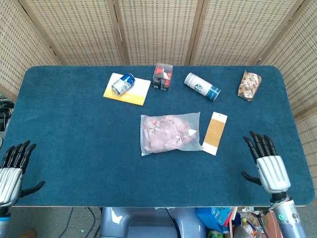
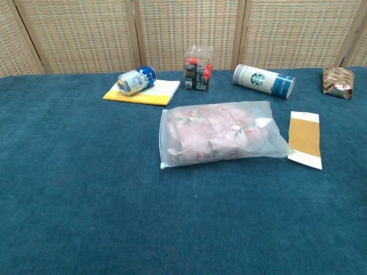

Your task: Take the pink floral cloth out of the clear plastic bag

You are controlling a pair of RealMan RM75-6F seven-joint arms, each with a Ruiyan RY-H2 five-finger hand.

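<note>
Pink flowery cloth (image 1: 166,131) sits folded inside the clear bag (image 1: 171,132), and the bag lies flat in the middle of the blue counter (image 1: 74,139). Neither hand is touching the bag. Just beside it on the right lies a brown and white card (image 1: 215,133). At the far side of the counter a can (image 1: 123,83) lies on a yellow pad (image 1: 128,89). Next to that stands a small clear box (image 1: 163,76) with red and black things in it. A white and blue cup (image 1: 202,87) lies on its side, and a shiny wrapped packet (image 1: 249,85) sits near the far right corner.

The left hand (image 1: 12,171) is at the near left edge, holding nothing, its fingers spread apart. The right hand (image 1: 265,163) is over the near right part of the counter, also holding nothing, with fingers spread. Both hands are well apart from the bag.
</note>
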